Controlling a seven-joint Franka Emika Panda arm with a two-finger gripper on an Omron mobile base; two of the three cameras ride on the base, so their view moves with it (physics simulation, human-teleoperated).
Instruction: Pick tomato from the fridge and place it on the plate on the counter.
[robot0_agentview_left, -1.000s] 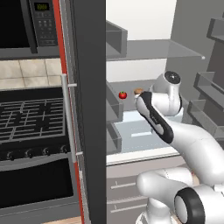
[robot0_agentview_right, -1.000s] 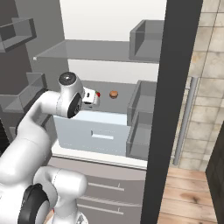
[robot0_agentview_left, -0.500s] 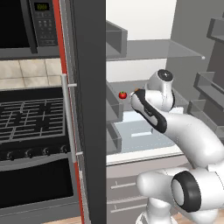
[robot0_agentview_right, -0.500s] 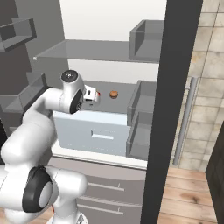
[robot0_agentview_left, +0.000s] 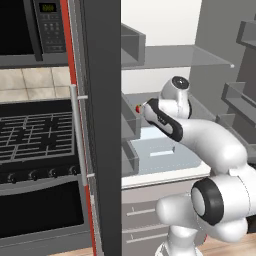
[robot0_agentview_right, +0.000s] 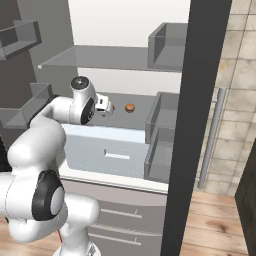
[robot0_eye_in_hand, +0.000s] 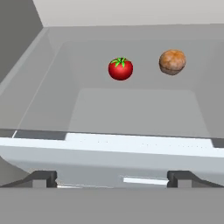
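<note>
Gripper (robot0_eye_in_hand: 112, 178) spread wide, nothing between the fingertips (robot0_eye_in_hand: 41, 178), poised over the front edge of the pale clear drawer (robot0_eye_in_hand: 131, 146) and looking into the fridge (robot0_agentview_left: 102, 125). In the right base view the hand sits at mid-shelf height, just short of the shelf.

Tomato (robot0_eye_in_hand: 120, 68) sits on the grey shelf (robot0_eye_in_hand: 131, 105) toward the back, upright with the green stem up, well ahead of the fingertips and roughly centred between them. Just beside it, apart and not touching, is a brownish-orange round item (robot0_eye_in_hand: 172, 61); can't tell what it is. From the left base view a sliver of tomato shows past the wrist.

Progress: early. Fridge door is open and the arm is inside, but the tomato is not yet grasped. Left, as I judge it: close in on the tomato, clamp, pull out, carry to the plate on the counter and release. Watch for nudging the brown item on approach.

Writing: none readable. The microwave (robot0_agentview_left: 30, 30) panel top left in the left base view has a small lit display and buttons, too blurred to read. Black oven (robot0_agentview_left: 37, 165) below it, no brand visible.
</note>
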